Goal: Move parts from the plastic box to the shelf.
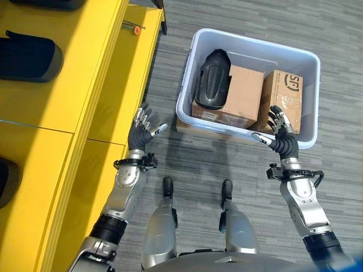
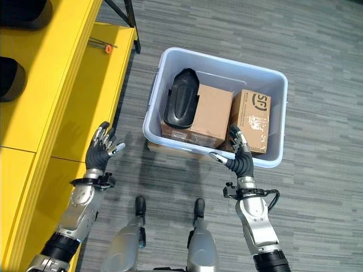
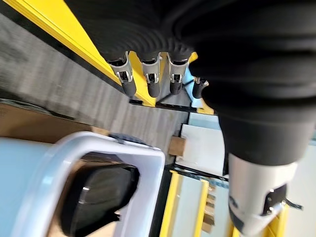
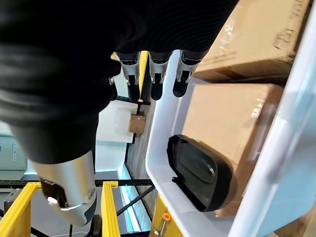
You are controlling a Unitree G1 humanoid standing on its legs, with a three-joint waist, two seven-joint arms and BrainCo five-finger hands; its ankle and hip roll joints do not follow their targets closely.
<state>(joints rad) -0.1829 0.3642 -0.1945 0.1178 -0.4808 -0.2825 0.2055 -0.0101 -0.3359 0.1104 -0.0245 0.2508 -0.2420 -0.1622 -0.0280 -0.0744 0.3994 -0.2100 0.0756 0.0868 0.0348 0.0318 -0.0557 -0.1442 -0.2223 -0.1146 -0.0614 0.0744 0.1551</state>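
A pale blue plastic box (image 1: 250, 49) stands on the grey floor ahead of me. Inside lie a black moulded part (image 1: 212, 79), leaning on a large cardboard carton (image 1: 243, 95), and a smaller carton (image 1: 283, 92) to its right. My left hand (image 1: 140, 134) hovers open beside the yellow shelf (image 1: 85, 73), left of the box and holding nothing. My right hand (image 1: 282, 136) is open and empty over the box's near right rim, in front of the small carton. In the right wrist view its straight fingers (image 4: 158, 75) point over the black part (image 4: 197, 173).
Two black parts (image 1: 28, 56) lie on the shelf's upper level, and another (image 1: 7, 180) shows at the left edge. A small orange-tipped tool (image 1: 134, 28) rests on the lower ledge near a black shelf post (image 1: 163, 17). A flat cardboard piece (image 1: 187, 127) sticks out under the box.
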